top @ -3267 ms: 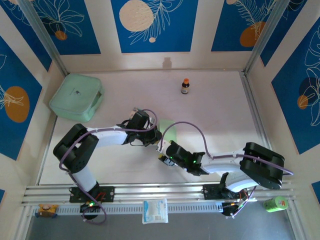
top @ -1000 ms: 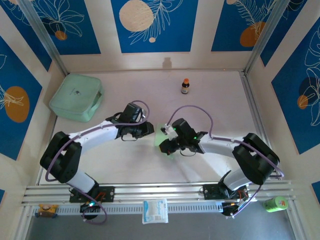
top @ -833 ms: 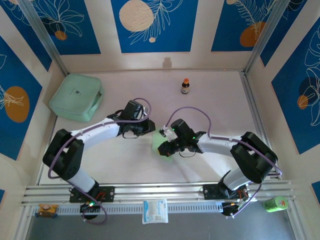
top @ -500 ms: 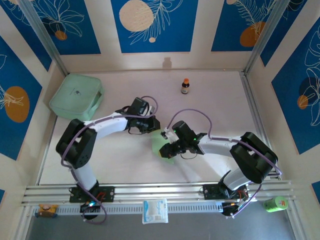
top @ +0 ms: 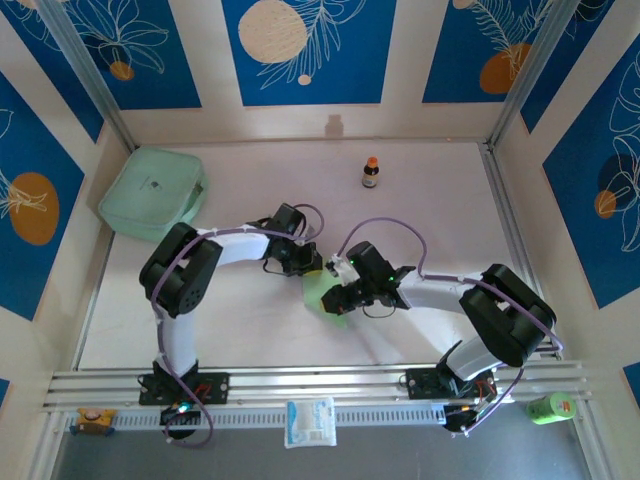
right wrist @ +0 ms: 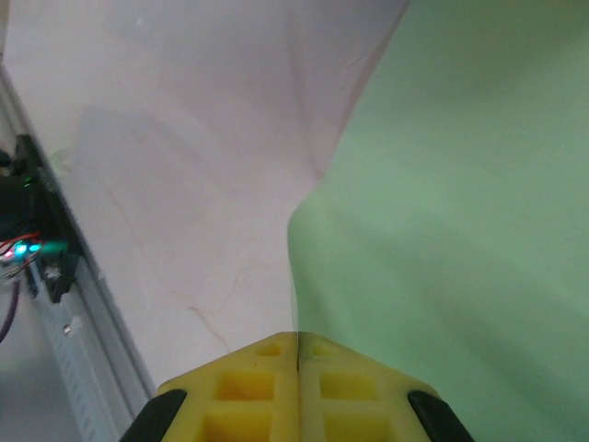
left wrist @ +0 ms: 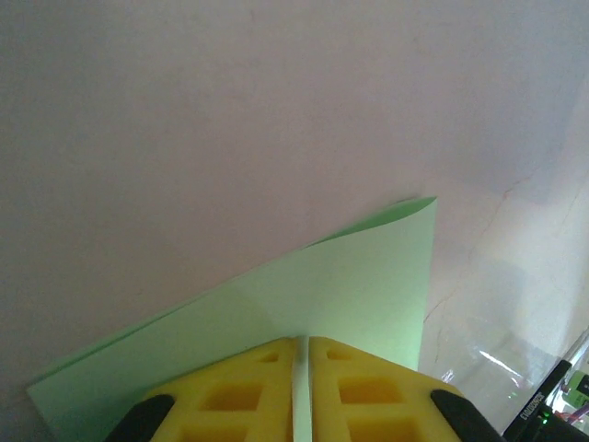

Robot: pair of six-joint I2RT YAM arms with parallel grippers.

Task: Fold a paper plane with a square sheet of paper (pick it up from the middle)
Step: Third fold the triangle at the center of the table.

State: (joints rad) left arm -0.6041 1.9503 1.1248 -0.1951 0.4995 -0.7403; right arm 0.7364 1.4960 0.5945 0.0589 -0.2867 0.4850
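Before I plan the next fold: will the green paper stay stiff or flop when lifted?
Probably floppy: the square sheet of paper bows in a curve beyond the right gripper. Likely very light: ahead of the left gripper its thin far corner seems to curl up.

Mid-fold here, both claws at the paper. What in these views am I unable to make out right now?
Top view: the square sheet of paper lies mostly under the left claw and right claw; folds unreadable.
Left wrist view: its near edge vanishes behind the yellow fingers; grip depth unknown.
Right wrist view: sheet blurred, cut off by the top and right edges.
Top view: small bottle label too small.
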